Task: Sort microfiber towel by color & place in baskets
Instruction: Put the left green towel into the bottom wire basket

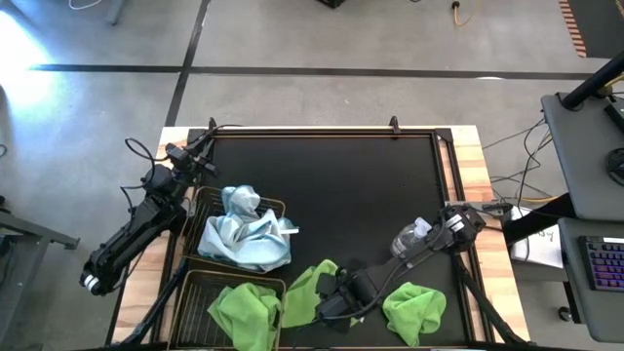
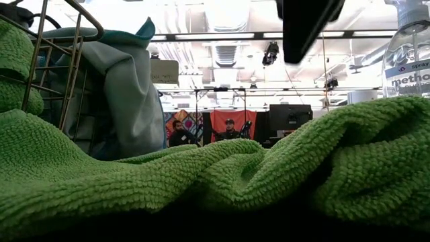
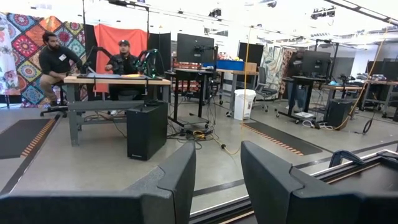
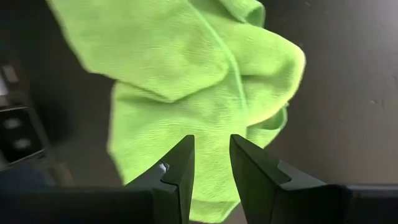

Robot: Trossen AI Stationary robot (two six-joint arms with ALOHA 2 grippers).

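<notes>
Right hand (image 1: 331, 304) is hovering with fingers narrowly parted, gripping nothing, over the green towel (image 1: 310, 291) at the tabletop's six o'clock edge, wire basket (image 1: 195, 292) lying toward nine o'clock, left hand (image 3: 217, 186) parked part-open, empty.

Bright glare washes the floor (image 1: 29, 49) at the high view's upper left. In the low view, ceiling lights (image 2: 222, 37) blow out overhead and the nearest green cloth (image 2: 201, 195) blurs.

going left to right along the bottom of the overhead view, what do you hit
basket holding a green towel → green towel on the mat → right gripper → second loose green towel
</notes>
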